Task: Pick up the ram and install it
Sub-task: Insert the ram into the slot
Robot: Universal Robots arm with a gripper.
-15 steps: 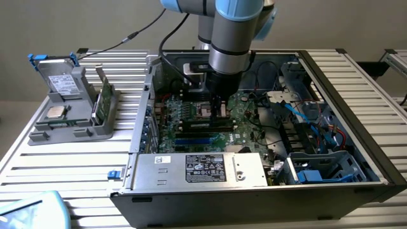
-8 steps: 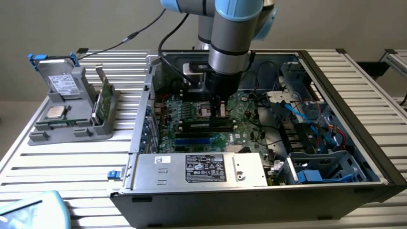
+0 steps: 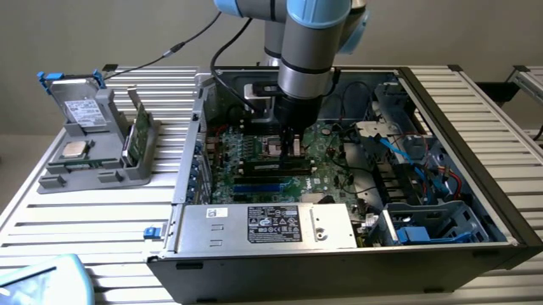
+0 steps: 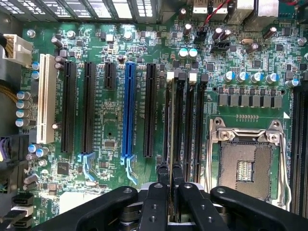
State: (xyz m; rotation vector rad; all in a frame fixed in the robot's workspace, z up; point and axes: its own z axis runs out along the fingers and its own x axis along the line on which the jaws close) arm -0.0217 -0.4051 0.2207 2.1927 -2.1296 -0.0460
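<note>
Fingers (image 4: 162, 179) on the gripper (image 4: 170, 177) are almost pressed together. They pinch the ram (image 4: 170, 120) by its thin top edge. The ram stands on its edge along a long black slot on the green board (image 4: 115, 48). More slots lie between it and the open square socket (image 4: 244, 166). I cannot tell if the ram is pushed all the way in.

In the exterior view the gripper (image 3: 292, 151) is down inside the computer case (image 3: 357, 257), near the middle of the board. The big silver box (image 3: 263, 223) is at six o'clock from it. A grey holder (image 3: 93, 179) sits outside the case at nine o'clock, well apart. Another green stick (image 3: 140, 132) stands in it.

I think the ram is light and stiff, but easy to break. It is thin, so it could snap if it leans or twists. Its flat sides look smooth, so a loose pinch may let it slip. The best place to hold it is the top edge near the middle, so both ends stay level.
</note>
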